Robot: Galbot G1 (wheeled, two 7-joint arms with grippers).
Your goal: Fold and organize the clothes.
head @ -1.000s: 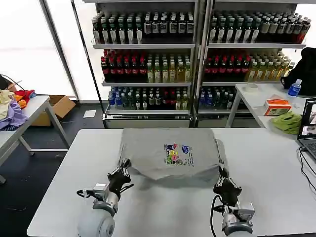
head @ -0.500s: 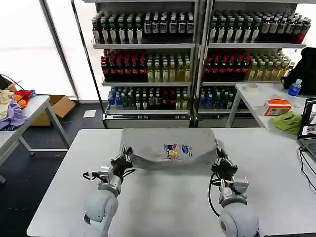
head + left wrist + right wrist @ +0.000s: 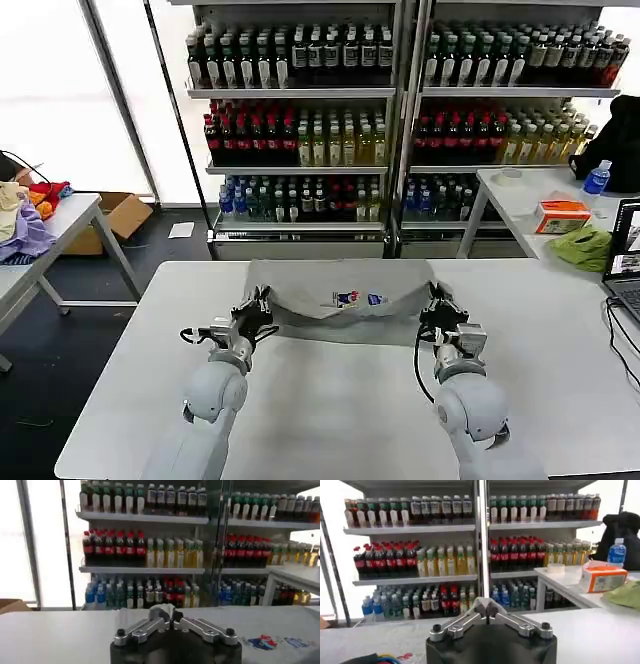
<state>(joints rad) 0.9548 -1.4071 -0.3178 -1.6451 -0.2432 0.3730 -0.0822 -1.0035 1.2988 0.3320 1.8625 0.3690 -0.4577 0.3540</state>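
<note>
- The grey shirt (image 3: 340, 298) (chest print showing) lies on the table (image 3: 560, 340); its near hem has been carried farther toward its collar.
- The hem corners are clenched by left pincer (image 3: 252, 310) and right pincer (image 3: 438, 304); the fold is judged half done.

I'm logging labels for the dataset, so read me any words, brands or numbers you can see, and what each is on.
No text can be read.
Grey shirt: its multicolour chest print is too small to read.
Shelf bottles: labels too small.
Orange box on the side table: print too blurred.
</note>
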